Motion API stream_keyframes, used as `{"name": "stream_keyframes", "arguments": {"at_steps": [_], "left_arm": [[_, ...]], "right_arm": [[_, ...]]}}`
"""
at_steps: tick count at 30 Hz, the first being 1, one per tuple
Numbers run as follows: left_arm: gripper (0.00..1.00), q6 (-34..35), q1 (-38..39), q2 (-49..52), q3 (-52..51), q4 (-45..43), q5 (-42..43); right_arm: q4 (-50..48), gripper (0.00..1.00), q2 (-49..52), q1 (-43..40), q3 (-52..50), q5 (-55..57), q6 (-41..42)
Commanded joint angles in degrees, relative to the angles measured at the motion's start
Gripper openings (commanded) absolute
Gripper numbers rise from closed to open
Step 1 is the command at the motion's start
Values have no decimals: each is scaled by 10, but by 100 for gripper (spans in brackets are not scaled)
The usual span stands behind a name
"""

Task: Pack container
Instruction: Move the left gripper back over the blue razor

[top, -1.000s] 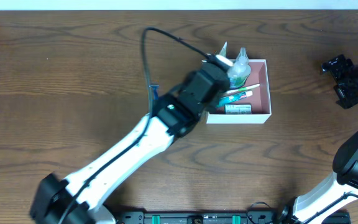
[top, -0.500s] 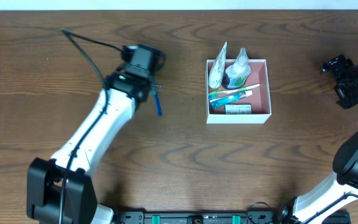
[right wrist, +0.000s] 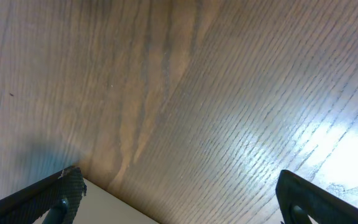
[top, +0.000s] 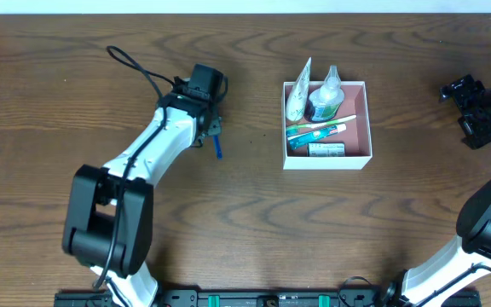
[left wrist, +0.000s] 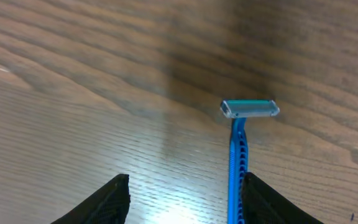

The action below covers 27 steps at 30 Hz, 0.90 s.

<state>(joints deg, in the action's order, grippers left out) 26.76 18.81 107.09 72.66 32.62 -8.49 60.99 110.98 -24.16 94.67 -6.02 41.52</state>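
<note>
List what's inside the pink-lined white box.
The square pink-lined white box holds a green-and-white packet, clear dropper bottle, teal toothbrush and small white tube. Anything beneath them is hidden.

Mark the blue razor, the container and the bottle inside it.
razor point(left wrist: 237, 163): left wrist view, on the blue handle below the head.
container point(top: 359, 128): overhead view, on the bare pink floor near its right wall.
bottle point(top: 325, 101): overhead view, on the middle of its body.

Dark wood-grain table point(top: 75, 77) with bright glare
</note>
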Motion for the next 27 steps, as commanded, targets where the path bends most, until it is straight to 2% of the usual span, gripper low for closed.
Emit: {"name": "stream_keyframes", "arguments": {"at_steps": [1,27], "left_arm": [[58,12,-1,19,-3,-10,33],[58,12,7,70,-3,-21,51]], "right_arm": [[1,99,0,-3,0,0,6],[1,99,0,-3,0,0,6]]}}
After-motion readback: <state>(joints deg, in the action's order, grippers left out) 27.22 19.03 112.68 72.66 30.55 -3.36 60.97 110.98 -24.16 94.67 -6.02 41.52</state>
